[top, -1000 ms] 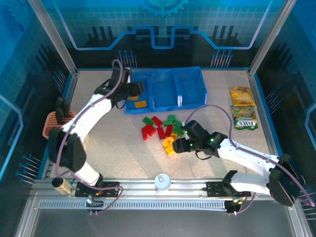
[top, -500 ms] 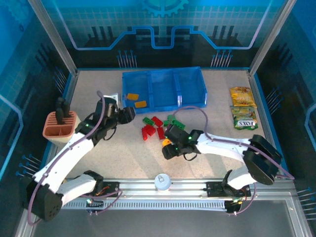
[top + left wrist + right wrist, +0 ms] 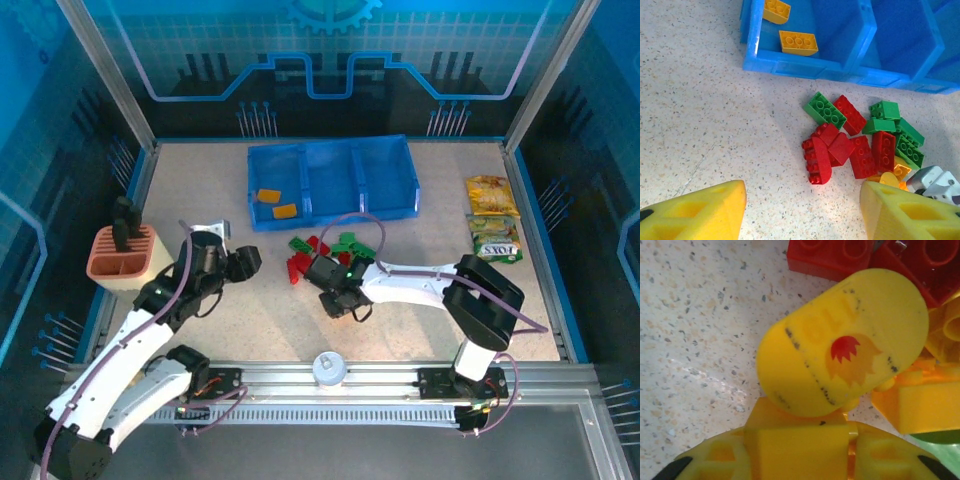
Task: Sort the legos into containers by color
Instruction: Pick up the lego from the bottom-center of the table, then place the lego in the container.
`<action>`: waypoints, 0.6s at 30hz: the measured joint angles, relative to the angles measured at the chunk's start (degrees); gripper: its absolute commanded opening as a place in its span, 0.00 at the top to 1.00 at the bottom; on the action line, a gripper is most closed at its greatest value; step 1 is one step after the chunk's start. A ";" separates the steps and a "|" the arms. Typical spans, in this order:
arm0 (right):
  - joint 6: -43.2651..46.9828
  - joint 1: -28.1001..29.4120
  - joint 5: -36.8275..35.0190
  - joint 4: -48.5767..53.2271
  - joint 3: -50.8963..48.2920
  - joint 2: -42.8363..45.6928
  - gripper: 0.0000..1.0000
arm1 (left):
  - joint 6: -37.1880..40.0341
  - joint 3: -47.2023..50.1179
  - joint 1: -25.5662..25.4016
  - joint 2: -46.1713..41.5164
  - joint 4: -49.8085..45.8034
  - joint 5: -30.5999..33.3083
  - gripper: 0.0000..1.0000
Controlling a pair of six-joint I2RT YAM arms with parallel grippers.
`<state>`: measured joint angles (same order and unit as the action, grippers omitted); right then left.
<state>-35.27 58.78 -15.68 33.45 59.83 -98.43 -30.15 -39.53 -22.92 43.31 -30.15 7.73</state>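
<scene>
The legos lie in a red, green and yellow pile in front of the blue tray of containers. Two yellow bricks lie in its left compartment. My right gripper is at the pile's near edge. In the right wrist view this gripper is shut on a yellow brick, under a round yellow piece with a flame print. My left gripper hovers left of the pile. In the left wrist view it is open and holds nothing, with red bricks just ahead.
A terracotta slotted holder stands at the left edge. Two snack packets lie at the right. A white round knob sits on the front rail. The tray wall stands beyond the pile.
My left arm has pulled back from the tray's left compartment to the table left of the pile. My right gripper has slid left along the pile's near edge and shut on a yellow brick.
</scene>
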 measured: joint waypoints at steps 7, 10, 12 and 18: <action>0.92 1.53 -0.85 4.76 7.67 1.70 0.69 | -0.66 0.79 -0.57 -2.69 -0.44 0.00 0.38; 3.41 0.57 -0.66 5.40 15.08 1.86 0.68 | -1.44 2.21 -1.49 -2.73 -0.46 -0.02 0.38; 5.44 -0.98 -0.24 5.66 21.64 0.81 0.68 | -1.81 3.34 -2.47 -2.82 -0.66 -0.02 0.38; 11.23 -7.48 2.38 4.81 42.66 -10.40 0.68 | -4.55 5.64 -7.48 -6.08 -2.49 1.03 0.38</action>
<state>-24.03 51.31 -13.30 38.26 102.50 -108.84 -34.70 -33.89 -30.39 37.23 -32.64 8.75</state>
